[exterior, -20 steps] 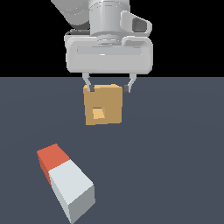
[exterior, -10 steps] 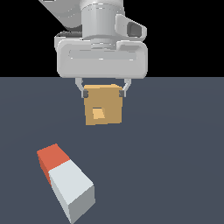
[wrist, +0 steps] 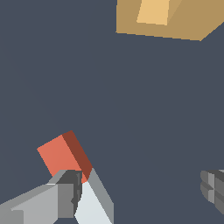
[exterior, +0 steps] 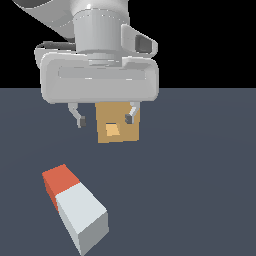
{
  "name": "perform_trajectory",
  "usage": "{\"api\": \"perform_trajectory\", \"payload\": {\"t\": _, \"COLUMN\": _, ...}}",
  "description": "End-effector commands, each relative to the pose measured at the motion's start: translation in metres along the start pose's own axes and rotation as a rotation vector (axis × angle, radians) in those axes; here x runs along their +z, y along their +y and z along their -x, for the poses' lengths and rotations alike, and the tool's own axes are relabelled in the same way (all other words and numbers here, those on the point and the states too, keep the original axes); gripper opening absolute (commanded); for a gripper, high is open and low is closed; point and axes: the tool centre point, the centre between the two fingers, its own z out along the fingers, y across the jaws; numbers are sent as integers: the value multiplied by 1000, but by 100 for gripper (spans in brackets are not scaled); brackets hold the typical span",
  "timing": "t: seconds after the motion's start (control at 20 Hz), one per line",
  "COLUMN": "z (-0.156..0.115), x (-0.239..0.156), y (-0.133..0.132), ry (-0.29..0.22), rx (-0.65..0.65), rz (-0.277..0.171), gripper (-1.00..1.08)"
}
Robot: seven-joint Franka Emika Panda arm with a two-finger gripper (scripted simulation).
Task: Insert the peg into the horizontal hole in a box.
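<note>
Dark floor bears red-tipped white peg below spread, empty pincer, orange-tan box beyond.

Peg: red-orange at one end, white-grey along the rest. Box: matte orange-tan, with the hole shown in lighter yellow-orange. Pincer: pale grey body, dark grey fingertips. Desk: uniform slate blue-grey.
</note>
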Motion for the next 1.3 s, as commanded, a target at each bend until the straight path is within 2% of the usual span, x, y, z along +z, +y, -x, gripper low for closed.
{"api": "perform_trajectory", "payload": {"t": 0.0, "z": 8, "x": 6, "y": -8, "ry": 0, "rx": -49, "rz": 1, "gripper": 100}}
{"api": "perform_trajectory", "payload": {"t": 0.7, "z": 60, "x": 39, "y": -39, "ry": -3, "rx": -316, "rz": 7, "gripper": 100}}
{"api": "perform_trajectory", "payload": {"t": 1.25, "z": 96, "x": 58, "y": -48, "ry": -4, "rx": -475, "rz": 10, "gripper": 100}}
